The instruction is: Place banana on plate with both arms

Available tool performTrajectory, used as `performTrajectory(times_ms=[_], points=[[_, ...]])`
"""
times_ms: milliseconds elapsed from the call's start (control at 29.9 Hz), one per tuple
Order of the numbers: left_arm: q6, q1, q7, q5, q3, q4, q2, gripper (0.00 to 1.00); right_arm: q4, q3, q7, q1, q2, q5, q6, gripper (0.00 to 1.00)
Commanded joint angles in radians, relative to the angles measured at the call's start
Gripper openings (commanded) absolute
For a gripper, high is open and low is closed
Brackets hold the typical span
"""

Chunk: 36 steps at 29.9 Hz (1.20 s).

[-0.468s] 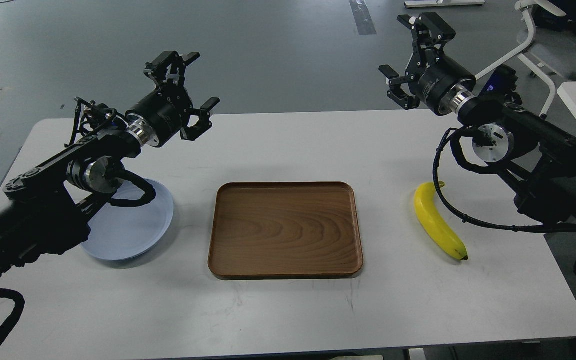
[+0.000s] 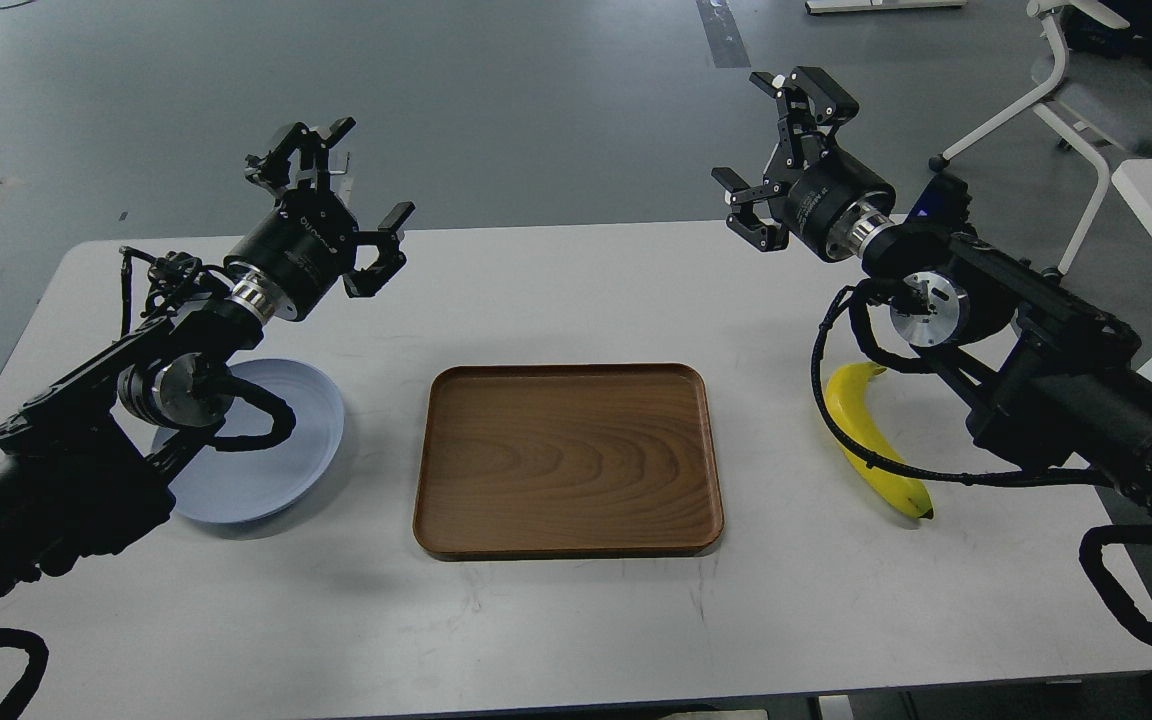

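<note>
Banana (image 2: 871, 440) lies on the worktop (image 2: 576, 600) at my right, well apart from the plate (image 2: 276, 450) at left. Right pincer (image 2: 776, 140) and left pincer (image 2: 331, 185) both gape wide, empty. I judge the fruit light, soft, easily bruised; grip mid-length, gently.

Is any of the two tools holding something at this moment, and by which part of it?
Nothing is held. The left tool and right tool are both open in the air; the banana lies untouched on the table.
</note>
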Motion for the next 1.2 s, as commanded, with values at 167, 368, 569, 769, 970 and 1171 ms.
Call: performTrajectory(times_ms=[167,368,569,769,970,1171], points=[[0.031,0.001,0.000,0.000,-0.001,0.006,0.001,0.98,0.008,-0.001,-0.005,-0.007,-0.005,0.001,0.001,1.00],[0.029,-0.002,0.001,0.001,0.001,0.035,0.006,0.98,0.011,-0.003,-0.017,-0.007,-0.015,0.001,0.002,1.00],[0.036,-0.002,-0.005,0.010,0.004,0.036,0.012,0.98,0.011,-0.009,-0.028,-0.007,-0.018,0.001,0.002,1.00],[0.057,-0.007,-0.062,0.015,0.014,0.036,0.009,0.98,0.012,-0.010,-0.028,-0.007,-0.025,0.001,-0.001,1.00],[0.063,-0.008,-0.062,0.018,0.017,0.039,0.000,0.98,0.049,-0.012,-0.047,-0.007,-0.090,0.007,0.007,1.00],[0.077,-0.007,-0.057,0.018,0.017,0.039,0.009,0.98,0.092,-0.010,-0.104,-0.007,-0.143,0.073,0.007,1.00]])
